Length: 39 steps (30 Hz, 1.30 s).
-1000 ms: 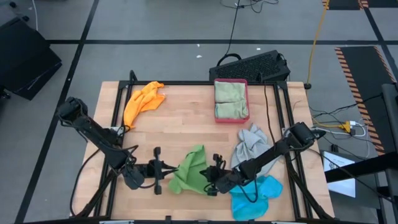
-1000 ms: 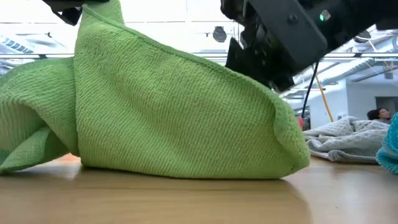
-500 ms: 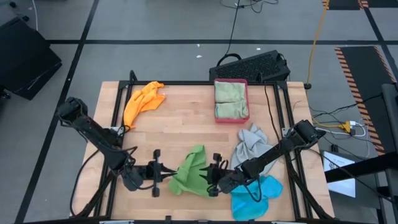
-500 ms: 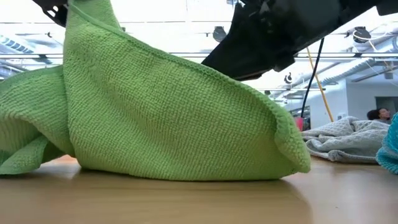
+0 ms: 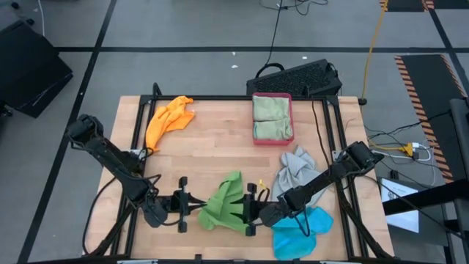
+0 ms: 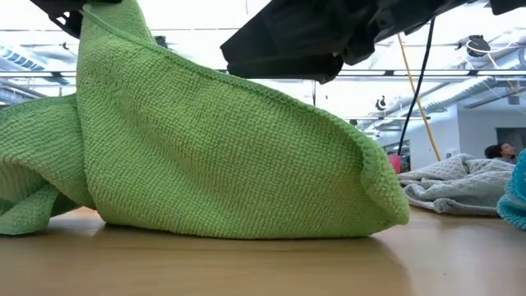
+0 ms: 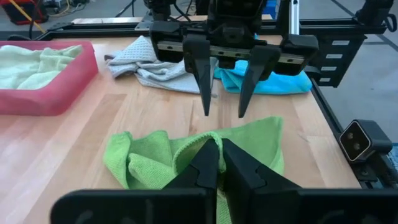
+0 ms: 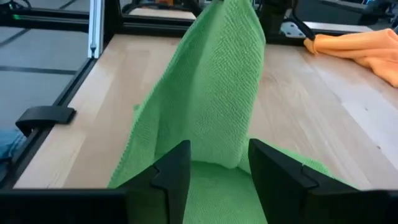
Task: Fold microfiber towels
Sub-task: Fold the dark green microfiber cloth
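Observation:
A bright green towel (image 5: 226, 202) stands tented near the table's front edge, its lower part resting on the wood (image 6: 246, 263). My left gripper (image 5: 198, 207) is shut on its raised left end (image 6: 103, 20). My right gripper (image 7: 222, 115) faces it from the right, open, with its fingertips hanging just above the towel's right part and clear of it. In the right wrist view the green towel (image 8: 217, 93) rises beyond the open right gripper (image 8: 217, 171). Lying loose are an orange towel (image 5: 168, 121), a grey towel (image 5: 297, 167) and a blue towel (image 5: 300, 227). My left gripper pinches a raised fold of the green towel (image 7: 210, 139) between its two shut fingers, at the towel's left end. The fingers come from the table's left, slanting a little down. The cloth hangs from the hold like a tent, with its lower edges (image 6: 230, 230) on the table.
A pink-red tray (image 5: 272, 97) at the far middle holds pale green cloths (image 5: 271, 117). A black case (image 5: 297, 77) lies beyond the far edge. A black frame rail (image 5: 333, 147) runs along the table's sides. Bare wood (image 5: 220, 147) lies in the middle.
My right gripper has opened, let go of the green towel's right part and risen a little above it. The towel stays tented from my left gripper, its peak shifted slightly to the left.

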Tool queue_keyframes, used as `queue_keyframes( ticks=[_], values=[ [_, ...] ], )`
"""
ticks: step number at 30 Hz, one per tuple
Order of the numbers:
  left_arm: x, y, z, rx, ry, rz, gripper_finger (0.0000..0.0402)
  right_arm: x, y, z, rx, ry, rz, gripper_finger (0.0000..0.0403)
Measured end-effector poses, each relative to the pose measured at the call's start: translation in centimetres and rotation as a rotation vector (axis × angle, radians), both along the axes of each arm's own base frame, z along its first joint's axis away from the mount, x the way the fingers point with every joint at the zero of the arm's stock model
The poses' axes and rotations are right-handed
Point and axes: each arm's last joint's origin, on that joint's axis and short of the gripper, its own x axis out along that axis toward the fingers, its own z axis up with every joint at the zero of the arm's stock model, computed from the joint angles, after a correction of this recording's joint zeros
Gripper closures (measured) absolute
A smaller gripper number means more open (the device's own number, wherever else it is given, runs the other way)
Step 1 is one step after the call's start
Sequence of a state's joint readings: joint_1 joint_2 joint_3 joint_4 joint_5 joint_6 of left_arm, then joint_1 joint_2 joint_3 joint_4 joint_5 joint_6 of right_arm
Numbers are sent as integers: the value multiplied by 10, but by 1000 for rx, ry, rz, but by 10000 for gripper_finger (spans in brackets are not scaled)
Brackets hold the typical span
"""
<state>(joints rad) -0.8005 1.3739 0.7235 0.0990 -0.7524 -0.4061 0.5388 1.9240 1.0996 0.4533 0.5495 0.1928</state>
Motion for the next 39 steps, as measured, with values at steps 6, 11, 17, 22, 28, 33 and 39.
queue_keyframes(
  ticks=[6, 11, 17, 22, 28, 33, 39],
  values=[
    [0, 1, 0, 14, -7, 15, 393, -1, 2, 0, 4, -3, 6, 248],
    [2, 3, 1, 16, -17, 35, 383, -6, 8, -3, -10, 31, 28, 248],
    [3, 4, 1, 23, -17, 40, 397, -19, 27, -4, 57, 38, 54, 247],
    [4, 5, 1, 30, -22, 53, 382, -44, 57, -7, 76, 64, 79, 247],
    [8, 10, 1, 14, -25, 87, 394, -71, 84, -8, 54, 50, 99, 246],
    [11, 14, 1, -1, -26, 110, 387, -80, 89, -9, 27, 35, 57, 220],
    [11, 14, 1, -8, -26, 115, 377, -76, 84, -15, 15, 39, -11, 157]
  ],
)
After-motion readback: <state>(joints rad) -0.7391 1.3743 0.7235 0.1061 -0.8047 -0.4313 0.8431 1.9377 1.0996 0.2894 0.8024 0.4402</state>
